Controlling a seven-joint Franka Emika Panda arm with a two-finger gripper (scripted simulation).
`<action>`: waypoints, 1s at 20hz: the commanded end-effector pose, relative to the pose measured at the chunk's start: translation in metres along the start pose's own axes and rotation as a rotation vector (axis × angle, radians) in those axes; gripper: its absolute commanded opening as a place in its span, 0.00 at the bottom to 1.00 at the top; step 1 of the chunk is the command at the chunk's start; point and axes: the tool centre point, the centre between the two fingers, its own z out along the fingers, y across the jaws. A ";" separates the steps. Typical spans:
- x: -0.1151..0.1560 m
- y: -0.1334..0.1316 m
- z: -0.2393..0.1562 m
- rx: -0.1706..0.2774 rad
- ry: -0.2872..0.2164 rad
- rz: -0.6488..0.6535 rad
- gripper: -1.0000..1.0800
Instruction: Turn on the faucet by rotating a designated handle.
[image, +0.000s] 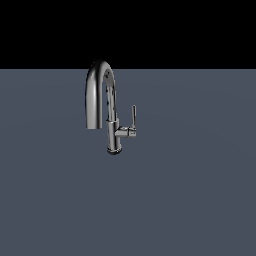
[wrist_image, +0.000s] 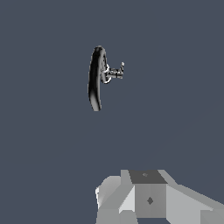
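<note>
1. We judge the task to be at its very start: nothing touches the faucet (image: 111, 120), and no part of the arm shows in the exterior view at all.

2. In that view the faucet stands alone on the flat grey surface (image: 190, 200), its round base down and its arched spout curving over toward the exterior view's left.

3. The handle (image: 133, 116) is a thin rod standing roughly upright on a short stub that juts from the body toward the exterior view's right. We take this upright pose to be the off position, though the pictures alone cannot confirm it.

4. Everything is left to do, as we read it: reach the faucet, get the fingers beside or around the rod, and turn it about its stub.

5. In the wrist view we look down on the faucet from well above. The spout (wrist_image: 96, 78) shows as a dark foreshortened arc, and the handle (wrist_image: 119, 71) appears as a small bright piece just beside it.

6. Only pale blocky parts of the gripper (wrist_image: 148, 197) fill the lower edge of the wrist view. The fingertips are out of frame, so we cannot tell whether the jaws stand wide or narrow.

7. The handle lies well apart from the gripper, with bare grey surface between them. It sits ahead of the hand, not between the jaws, so we expect a long approach before any contact.
</note>
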 end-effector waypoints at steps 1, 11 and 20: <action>0.000 0.000 0.000 0.000 0.000 0.000 0.00; 0.014 0.000 0.004 0.037 -0.035 0.040 0.00; 0.049 0.001 0.018 0.137 -0.129 0.148 0.00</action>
